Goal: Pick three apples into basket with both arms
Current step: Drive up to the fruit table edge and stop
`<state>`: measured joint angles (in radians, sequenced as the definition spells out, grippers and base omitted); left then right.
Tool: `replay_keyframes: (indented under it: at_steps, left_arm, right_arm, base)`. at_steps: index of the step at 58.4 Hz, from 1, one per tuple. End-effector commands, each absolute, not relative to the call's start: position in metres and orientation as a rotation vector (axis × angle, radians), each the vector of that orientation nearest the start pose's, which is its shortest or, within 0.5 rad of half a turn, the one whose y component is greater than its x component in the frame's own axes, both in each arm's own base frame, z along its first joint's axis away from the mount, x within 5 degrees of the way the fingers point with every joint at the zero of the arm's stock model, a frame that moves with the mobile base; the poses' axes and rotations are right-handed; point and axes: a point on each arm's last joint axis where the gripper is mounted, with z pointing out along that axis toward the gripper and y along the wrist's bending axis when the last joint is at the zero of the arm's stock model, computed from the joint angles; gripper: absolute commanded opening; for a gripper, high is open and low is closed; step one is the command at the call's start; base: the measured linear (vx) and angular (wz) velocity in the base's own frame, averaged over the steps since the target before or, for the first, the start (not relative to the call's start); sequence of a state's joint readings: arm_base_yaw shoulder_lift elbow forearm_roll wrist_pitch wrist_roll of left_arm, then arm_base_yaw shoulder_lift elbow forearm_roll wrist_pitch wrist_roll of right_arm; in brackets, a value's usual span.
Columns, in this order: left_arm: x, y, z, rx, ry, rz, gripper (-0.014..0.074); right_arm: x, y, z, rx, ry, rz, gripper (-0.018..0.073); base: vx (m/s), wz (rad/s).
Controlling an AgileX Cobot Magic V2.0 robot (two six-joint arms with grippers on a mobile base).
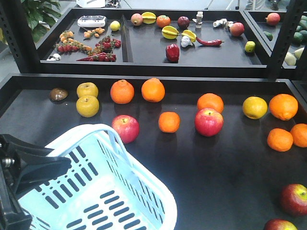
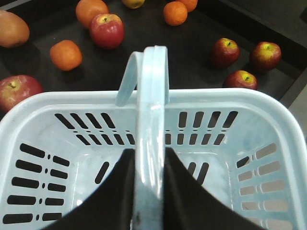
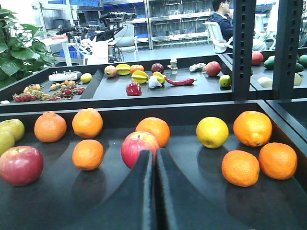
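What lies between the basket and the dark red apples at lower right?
Nothing: only bare black table between basket and apples, shown in the front view.

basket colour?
The basket is pale blue-white plastic, with slotted walls and floor. It shows best in the left wrist view.

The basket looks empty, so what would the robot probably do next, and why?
Probably swing the right pincer, shut and empty, toward the dark apples at the near right of the table. The basket, held by the left pincer, holds nothing, and the right pincer faces a brighter pink apple.
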<state>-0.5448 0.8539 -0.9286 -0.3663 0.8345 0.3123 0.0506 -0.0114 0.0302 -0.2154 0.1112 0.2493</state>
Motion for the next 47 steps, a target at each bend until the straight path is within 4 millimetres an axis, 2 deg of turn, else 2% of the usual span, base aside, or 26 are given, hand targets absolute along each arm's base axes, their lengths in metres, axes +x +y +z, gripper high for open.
replay_keyframes:
  at_steps: [1,47]
  left_arm:
    - [0.1226,-0.1032,0.3893,0.737,1.98,-0.607,-0.0006]
    - [0.1228,-0.1033,0.3892,0.737,1.981,-0.606,-0.0006]
  right_arm:
    - [0.0564,0.0018,0.1969,-0.014,1.54,0.045,-0.0006]
    - [0.0564,0.0018,0.1969,-0.014,1.54,0.045,-0.0006]
  base:
    - [0.0,0.0]
    - [0.0,0.0]
